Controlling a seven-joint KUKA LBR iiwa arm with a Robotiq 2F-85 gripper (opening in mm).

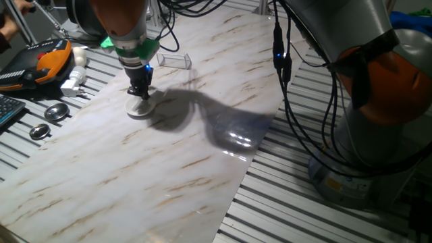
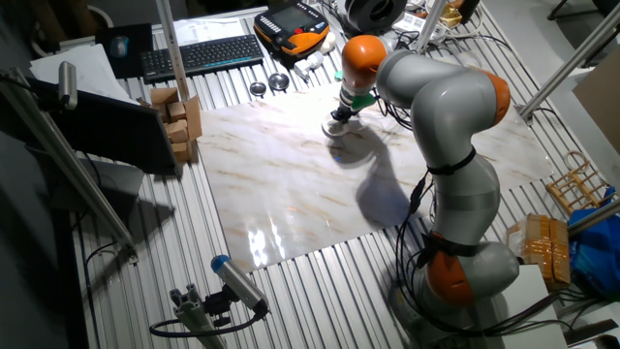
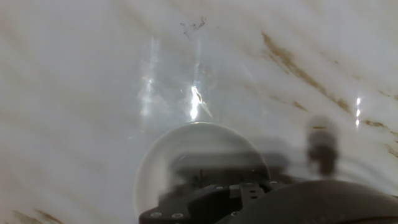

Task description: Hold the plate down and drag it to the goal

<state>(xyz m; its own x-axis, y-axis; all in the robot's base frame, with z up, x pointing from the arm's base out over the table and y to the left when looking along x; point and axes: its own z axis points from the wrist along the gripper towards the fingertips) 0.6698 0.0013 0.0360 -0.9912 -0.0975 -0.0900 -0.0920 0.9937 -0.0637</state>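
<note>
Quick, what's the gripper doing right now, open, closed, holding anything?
Gripper: down on the plate, apparently pressing on it; whether its jaws are open or closed cannot be told from any view.

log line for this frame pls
gripper pressing on plate | plate on marble board | goal apart, beyond plate | drag unfinished

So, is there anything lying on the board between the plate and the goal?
No. In one fixed view only bare marbled board separates the plate, under the gripper, from the goal.
</note>
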